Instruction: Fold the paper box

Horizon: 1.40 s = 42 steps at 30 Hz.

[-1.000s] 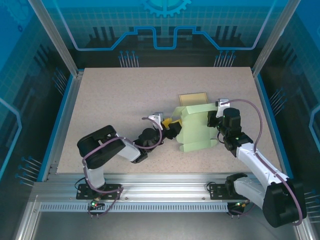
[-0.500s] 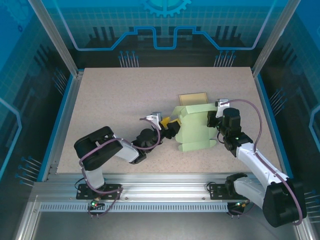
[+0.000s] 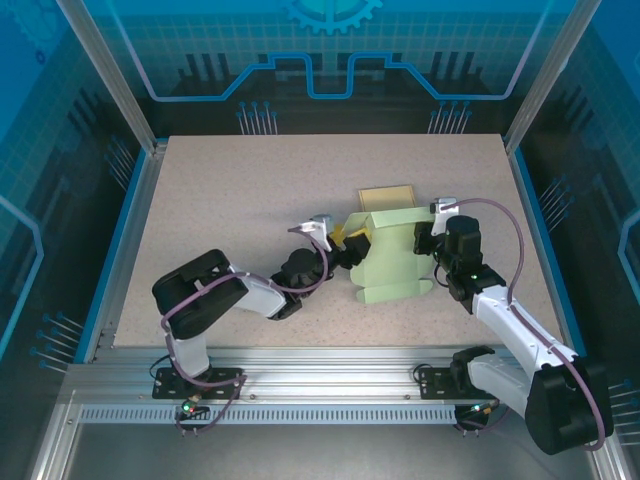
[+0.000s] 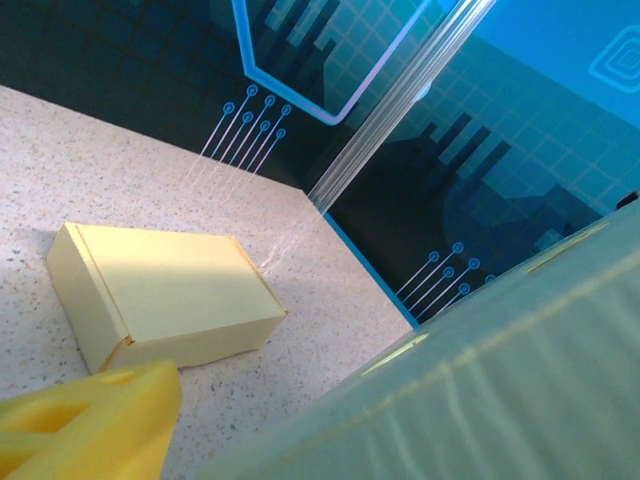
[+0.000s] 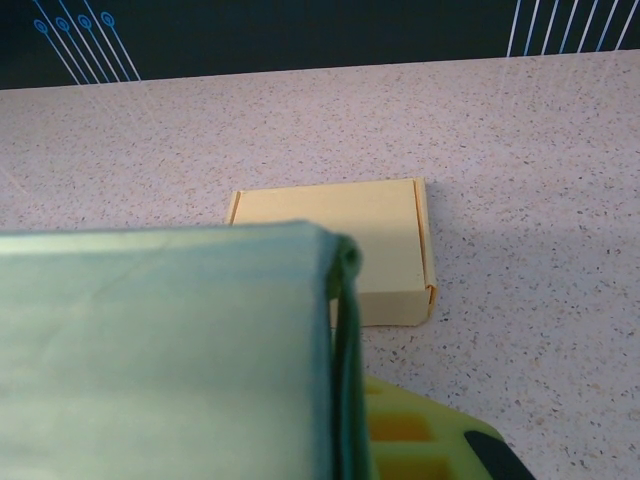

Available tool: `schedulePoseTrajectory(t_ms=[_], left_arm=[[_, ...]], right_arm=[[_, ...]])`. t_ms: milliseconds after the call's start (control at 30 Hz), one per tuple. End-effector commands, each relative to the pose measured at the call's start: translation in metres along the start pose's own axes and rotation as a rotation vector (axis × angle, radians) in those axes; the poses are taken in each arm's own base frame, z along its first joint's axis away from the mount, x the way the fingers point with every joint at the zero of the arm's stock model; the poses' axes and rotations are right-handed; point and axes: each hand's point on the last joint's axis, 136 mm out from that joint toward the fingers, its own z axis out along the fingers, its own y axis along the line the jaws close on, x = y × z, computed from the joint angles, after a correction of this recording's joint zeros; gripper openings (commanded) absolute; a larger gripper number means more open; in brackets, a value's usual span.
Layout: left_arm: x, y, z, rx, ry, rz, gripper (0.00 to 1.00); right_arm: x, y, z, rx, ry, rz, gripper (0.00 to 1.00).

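Green paper box (image 3: 392, 255) in shut-tight right pincer (image 3: 427, 243)

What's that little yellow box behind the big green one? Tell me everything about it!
The small pale yellow cardboard box is flat and rectangular, closed, with a thin seam along one end. It lies flat on the speckled grey table, just beyond the pale green paper box, which hides part of it. Whether the two touch cannot be told. Nothing else rests on or against it.
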Motion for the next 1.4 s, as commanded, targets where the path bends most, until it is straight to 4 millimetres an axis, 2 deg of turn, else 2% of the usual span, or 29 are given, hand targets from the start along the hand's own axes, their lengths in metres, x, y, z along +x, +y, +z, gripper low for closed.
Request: schedulePoseTrajectory(t_ms=[0,167,333,433,633,833,900,967,1067,1167,1267,1367], left_arm=[[0.007,0.005,0.005,-0.027,0.012,0.022,0.78],[0.018,0.011,0.006,-0.047,0.053,0.028,0.76],[0.009,0.005,-0.005,-0.028,0.048,0.029,0.76],[0.007,0.0,-0.018,-0.006,0.068,0.034,0.8],[0.017,-0.011,-0.059,0.05,0.165,0.035,0.91],[0.017,-0.028,-0.097,0.113,0.248,0.084,0.92],[0.009,-0.025,-0.108,0.088,0.246,0.107,0.92],[-0.009,-0.019,-0.118,0.036,0.213,0.15,0.9],[-0.047,-0.013,-0.131,-0.068,0.135,0.249,0.82],[-0.083,0.004,-0.139,-0.202,0.078,0.333,0.72],[-0.108,0.022,-0.136,-0.285,0.071,0.325,0.65],[-0.115,0.033,-0.122,-0.307,0.094,0.329,0.63]], right_arm=[[-0.003,0.006,-0.004,-0.025,-0.019,-0.007,0.0],[-0.003,0.006,-0.004,-0.024,-0.018,-0.007,0.0],[-0.002,0.004,-0.003,-0.012,-0.015,-0.007,0.0],[-0.002,0.003,-0.003,-0.007,-0.013,-0.007,0.0],[0.001,0.001,0.001,0.003,0.009,-0.002,0.0],[0.003,0.002,0.005,-0.002,0.031,0.0,0.0],[0.002,0.003,0.004,-0.006,0.03,-0.001,0.0],[0.002,0.004,0.004,-0.008,0.031,0.0,0.0],[0.002,0.005,0.004,-0.016,0.035,0.001,0.0],[0.0,0.007,0.003,-0.028,0.034,0.0,0.0],[0.001,0.009,0.003,-0.039,0.041,0.001,0.0],[0.001,0.011,0.001,-0.046,0.049,0.005,0.0]])
